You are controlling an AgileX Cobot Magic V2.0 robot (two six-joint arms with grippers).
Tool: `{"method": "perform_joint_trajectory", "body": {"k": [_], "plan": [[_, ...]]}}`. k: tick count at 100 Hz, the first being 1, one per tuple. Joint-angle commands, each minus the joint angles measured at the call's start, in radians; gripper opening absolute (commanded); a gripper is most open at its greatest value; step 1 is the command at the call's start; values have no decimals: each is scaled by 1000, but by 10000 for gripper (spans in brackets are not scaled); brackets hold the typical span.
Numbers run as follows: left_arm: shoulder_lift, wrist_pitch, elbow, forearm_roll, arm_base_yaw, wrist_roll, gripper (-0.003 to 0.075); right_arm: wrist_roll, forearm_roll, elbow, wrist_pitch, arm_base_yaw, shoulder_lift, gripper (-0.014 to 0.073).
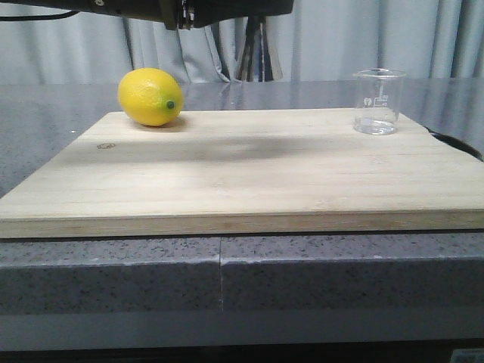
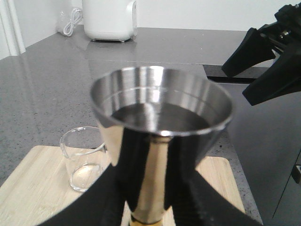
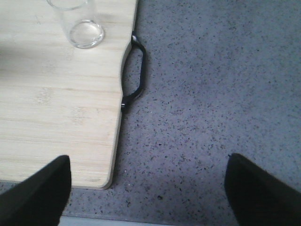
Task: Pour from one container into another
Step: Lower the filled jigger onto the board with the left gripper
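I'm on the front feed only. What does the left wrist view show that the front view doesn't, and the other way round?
Only the left wrist view shows the top of the steel jigger, upright and clamped in the left gripper, with dark liquid in its upper cup, plus the right gripper off to one side. Only the front view shows the lemon at the board's far left. Both show the glass beaker standing upright on the wooden cutting board, apparently empty.
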Motion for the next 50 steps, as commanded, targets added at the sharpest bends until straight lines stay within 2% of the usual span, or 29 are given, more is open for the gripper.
{"method": "perform_joint_trajectory", "body": {"k": [1,50], "plan": [[-45,30,-24,-81,-8,-6,187,-1,-29,-38,-52,0,-4,600],[-28,41,-24,-133,-4,21,187,-1,-33,-38,-60,0,-4,600]]}}
